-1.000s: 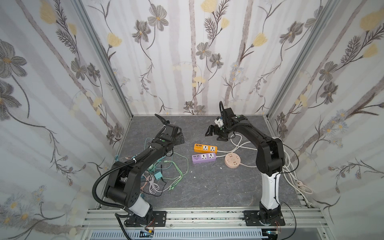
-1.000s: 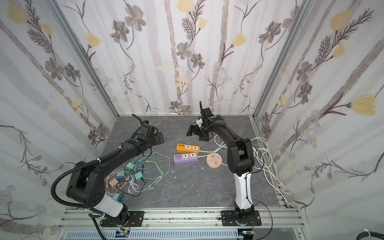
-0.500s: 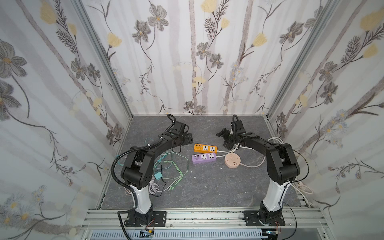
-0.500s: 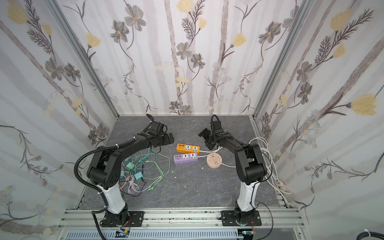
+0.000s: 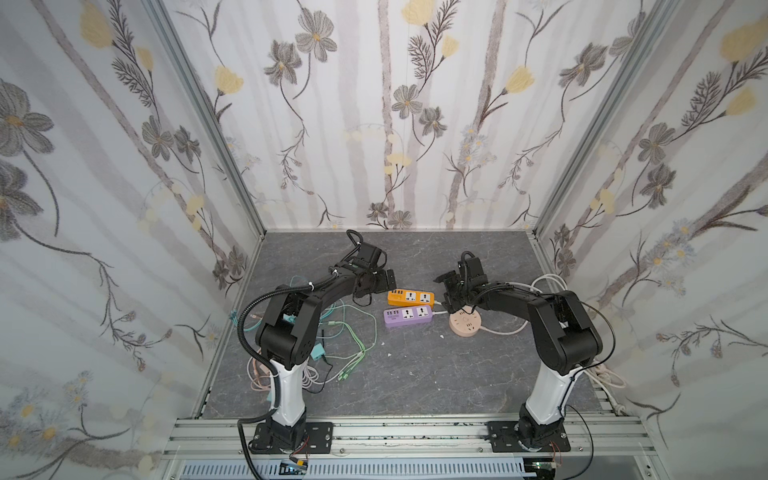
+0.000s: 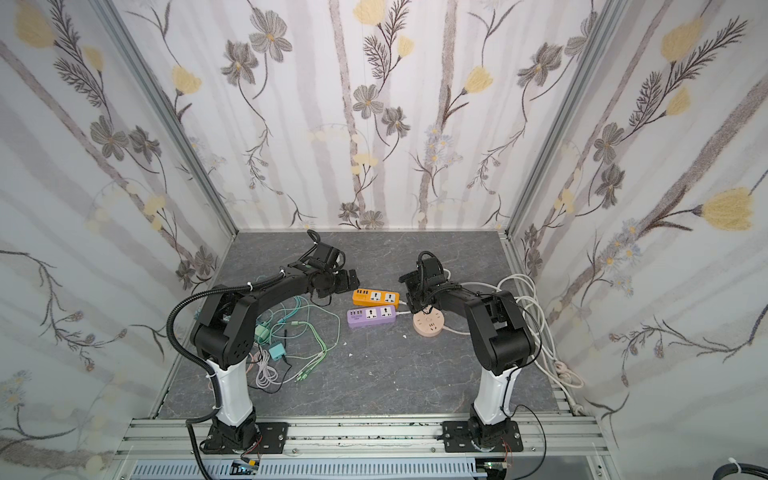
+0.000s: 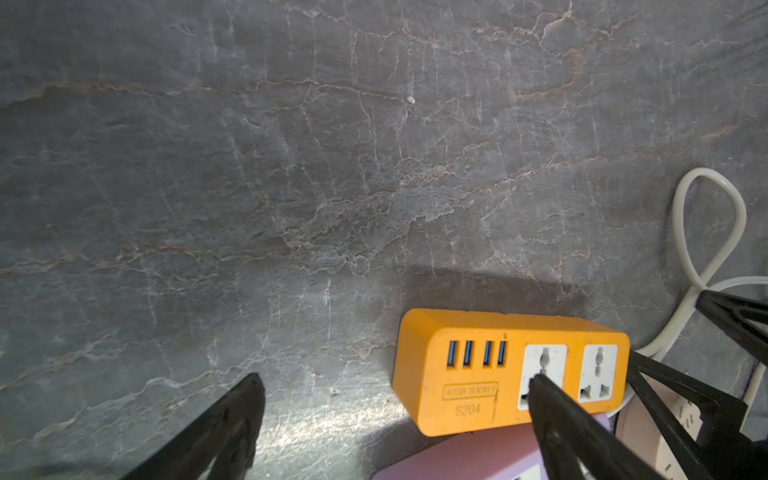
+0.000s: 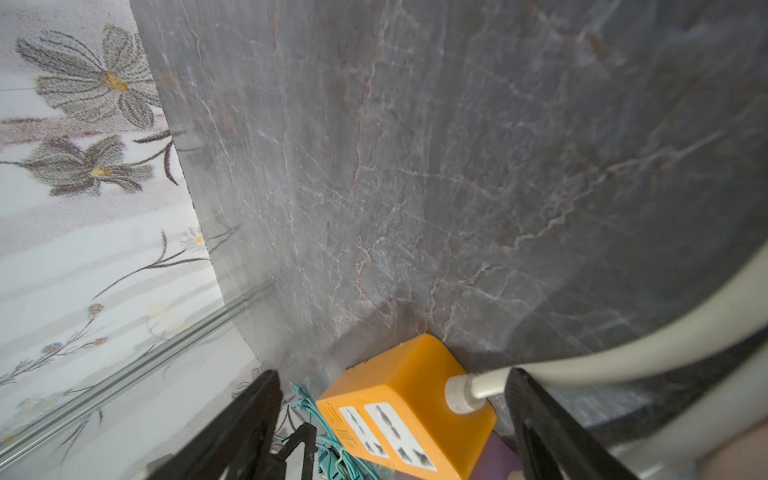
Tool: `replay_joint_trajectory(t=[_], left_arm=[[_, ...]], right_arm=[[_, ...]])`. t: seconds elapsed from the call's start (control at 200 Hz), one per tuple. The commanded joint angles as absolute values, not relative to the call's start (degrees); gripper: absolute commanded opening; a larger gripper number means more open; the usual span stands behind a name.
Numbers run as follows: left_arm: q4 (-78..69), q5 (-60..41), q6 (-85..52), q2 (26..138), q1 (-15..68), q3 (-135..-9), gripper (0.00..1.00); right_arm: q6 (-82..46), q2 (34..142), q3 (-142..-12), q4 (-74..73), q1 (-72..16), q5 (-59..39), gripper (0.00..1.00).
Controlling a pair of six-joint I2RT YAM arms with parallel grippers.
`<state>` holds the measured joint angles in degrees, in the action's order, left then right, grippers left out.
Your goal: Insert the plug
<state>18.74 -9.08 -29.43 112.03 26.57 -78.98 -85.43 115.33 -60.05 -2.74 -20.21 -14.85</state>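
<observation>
Sockets first: I count three on the grey tabletop: an orange power strip, a purple power strip just beside it, and a round peach socket. The orange one shows four USB ports and two outlets. Both grippers are spread, holding nothing: the left gripper at its USB end, the right gripper straddling its corded end. At least one teal plug lies among loose cables near the left arm's base.

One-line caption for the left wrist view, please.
Open left gripper hovers by the orange power strip, with four USB ports and two sockets, on the grey marbled table.
</observation>
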Motion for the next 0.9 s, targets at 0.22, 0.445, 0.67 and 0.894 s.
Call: replay_joint_trajectory(t=[0.22, 0.445, 0.67, 0.894], left_arm=[[19.86, -9.83, -30.13, 112.67, 26.72, -79.55, 1.0], [17.98, -13.9, -30.64, 112.95, 26.89, -79.7, 1.0], [16.35, -15.03, -31.76, 113.99, 27.25, -79.42, 1.0], [15.29, -14.52, -31.4, 115.27, 26.76, -80.89, 1.0]], right_arm=[[-86.22, 110.4, -59.75, -0.79, -22.12, -14.15, 0.87], [-89.97, 112.85, -56.31, -5.99, -22.97, -14.24, 0.81], [-89.21, 116.47, -57.14, -7.37, -23.47, -13.58, 0.56], [-87.38, 120.93, -62.1, -6.85, -23.73, -13.64, 0.41]])
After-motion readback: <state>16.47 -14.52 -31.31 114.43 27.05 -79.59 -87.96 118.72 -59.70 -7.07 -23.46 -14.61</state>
